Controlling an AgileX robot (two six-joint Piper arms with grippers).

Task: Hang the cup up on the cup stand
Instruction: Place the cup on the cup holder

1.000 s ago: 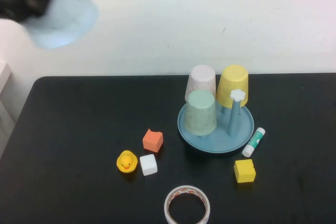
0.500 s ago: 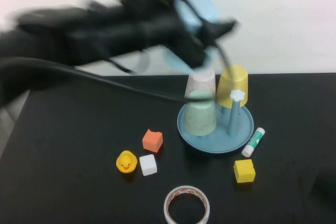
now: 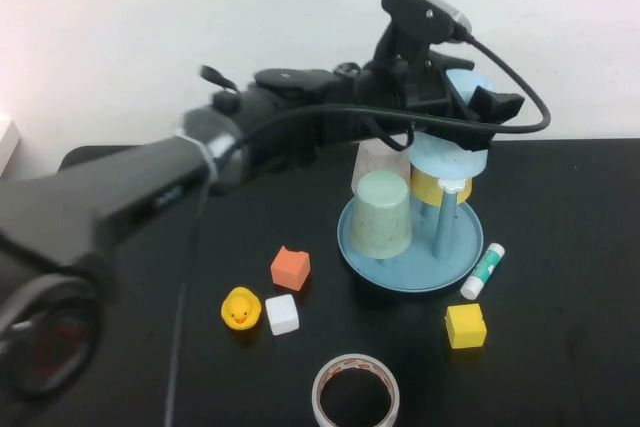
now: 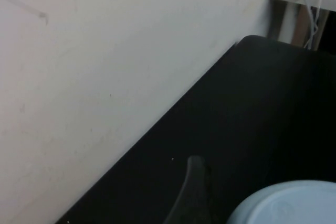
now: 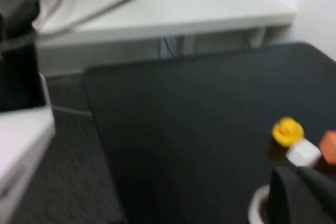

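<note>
The light blue cup (image 3: 450, 152) hangs upside down, its rim just above the white flower cap of the free post (image 3: 443, 222) on the cup stand (image 3: 410, 272). My left gripper (image 3: 465, 97) reaches in from the left and is shut on the cup's upper part. In the left wrist view the cup's bottom (image 4: 289, 203) sits beside one dark finger (image 4: 191, 192). My right gripper (image 5: 304, 192) is outside the high view. It hovers shut, holding nothing, high over the table near the tape roll (image 5: 257, 203).
A mint green cup (image 3: 381, 212), a pale pink cup (image 3: 378, 162) and a yellow cup (image 3: 428, 187) occupy the stand. An orange block (image 3: 291, 267), duck (image 3: 241, 308), white cube (image 3: 283, 314), yellow cube (image 3: 466, 326), glue stick (image 3: 483, 270) and tape roll (image 3: 356, 392) lie around it.
My left arm has swung from the upper left across to the right, carrying the light blue cup to a spot over the stand's post.
</note>
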